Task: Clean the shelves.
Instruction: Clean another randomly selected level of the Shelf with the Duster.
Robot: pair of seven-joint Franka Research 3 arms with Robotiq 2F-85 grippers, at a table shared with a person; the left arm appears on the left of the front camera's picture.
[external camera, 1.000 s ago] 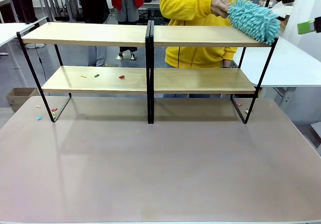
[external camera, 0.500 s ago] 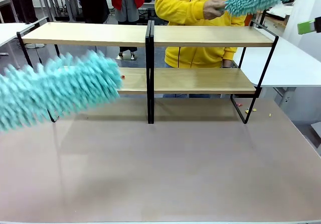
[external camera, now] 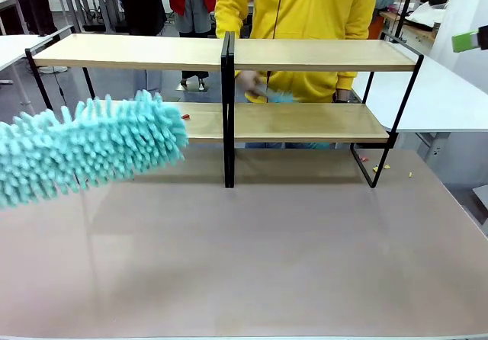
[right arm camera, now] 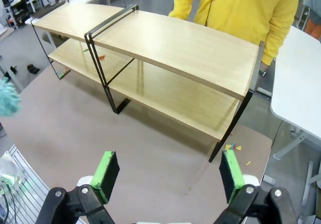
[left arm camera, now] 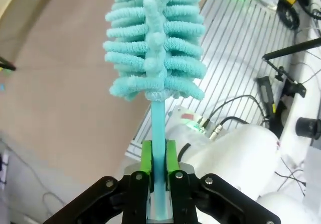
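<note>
The shelves [external camera: 305, 54] stand across the far half of the table, with light-wood boards on a black frame. In the right wrist view, the shelves [right arm camera: 170, 45] lie below and ahead. My left gripper [left arm camera: 158, 156] is shut on the thin handle of a fluffy teal duster [left arm camera: 155, 43]. That duster [external camera: 91, 149] reaches in from the left, in front of the lower left board; whether it touches is unclear. My right gripper [right arm camera: 168, 176] hangs open and empty, high off the rack's right end. A person in yellow holds a second teal duster [external camera: 278, 94] behind the rack, at lower-board height.
A small red scrap [external camera: 185, 116] lies on the lower left board. Coloured scraps [external camera: 379, 168] lie by the rack's right foot. White tables [external camera: 442, 96] flank the rack. The brown tabletop [external camera: 267, 248] in front is bare. Other people stand far back.
My duster swung in from the left and now hangs before the lower left board. The person lifted their duster off the top right board, then brought it down behind the rack.
</note>
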